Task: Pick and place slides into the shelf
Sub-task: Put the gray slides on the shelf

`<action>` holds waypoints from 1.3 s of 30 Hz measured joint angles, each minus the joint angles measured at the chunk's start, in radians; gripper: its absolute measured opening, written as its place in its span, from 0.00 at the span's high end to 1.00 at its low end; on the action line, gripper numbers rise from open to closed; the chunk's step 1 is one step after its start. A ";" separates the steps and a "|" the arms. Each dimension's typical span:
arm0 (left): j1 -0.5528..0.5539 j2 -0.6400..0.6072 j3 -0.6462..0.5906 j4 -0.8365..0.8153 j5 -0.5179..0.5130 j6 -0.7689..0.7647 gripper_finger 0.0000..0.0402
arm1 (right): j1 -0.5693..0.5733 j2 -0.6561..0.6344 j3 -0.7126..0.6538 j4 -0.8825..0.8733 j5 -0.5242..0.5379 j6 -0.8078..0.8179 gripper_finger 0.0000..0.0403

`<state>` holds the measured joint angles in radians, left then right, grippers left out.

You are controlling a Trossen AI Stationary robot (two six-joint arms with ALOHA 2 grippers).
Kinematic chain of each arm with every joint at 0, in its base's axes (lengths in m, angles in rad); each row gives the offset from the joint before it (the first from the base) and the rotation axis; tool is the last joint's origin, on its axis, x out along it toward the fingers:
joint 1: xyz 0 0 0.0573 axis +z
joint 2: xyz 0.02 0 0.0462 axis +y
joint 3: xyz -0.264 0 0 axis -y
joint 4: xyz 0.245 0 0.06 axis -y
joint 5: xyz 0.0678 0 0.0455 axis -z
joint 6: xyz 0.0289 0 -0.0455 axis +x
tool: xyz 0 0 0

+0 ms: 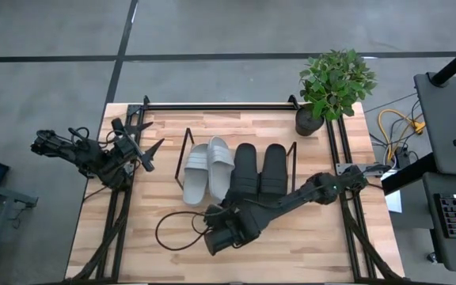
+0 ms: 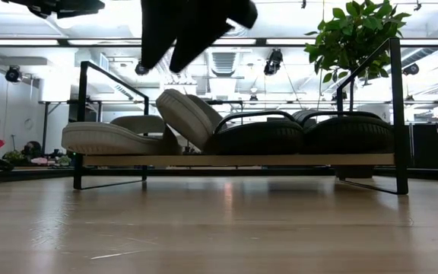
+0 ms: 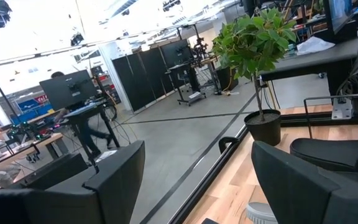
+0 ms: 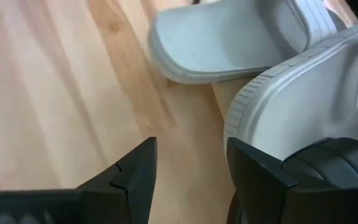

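While your wooden table (image 1: pixel 291 237) carries the shelf (image 1: pixel 240 136) across its middle, all four slides sit on it in a row: the two grey slides (image 1: pixel 207 168), one tilted against its neighbour, then the two black slides (image 1: pixel 260 168). Your right gripper (image 4: pixel 188 171) hangs with its fingers (image 4: pixel 132 180) spread apart and empty, the grey pair just ahead of the tips. Your left gripper (image 3: pixel 194 180) waits at the table's left edge, fingers (image 3: pixel 120 177) wide and empty, the slides well off to its side.
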<state>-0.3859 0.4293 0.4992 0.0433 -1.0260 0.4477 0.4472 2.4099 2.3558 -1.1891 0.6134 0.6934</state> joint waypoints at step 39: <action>-0.001 -0.072 -0.037 -0.006 0.133 -0.330 0.31 | -0.122 -0.198 -0.041 0.368 -0.562 -0.858 0.67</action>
<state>-0.3870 0.3576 0.4626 0.0377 -0.8932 0.1173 0.3257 2.2118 2.3152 -0.8209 0.0514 -0.1648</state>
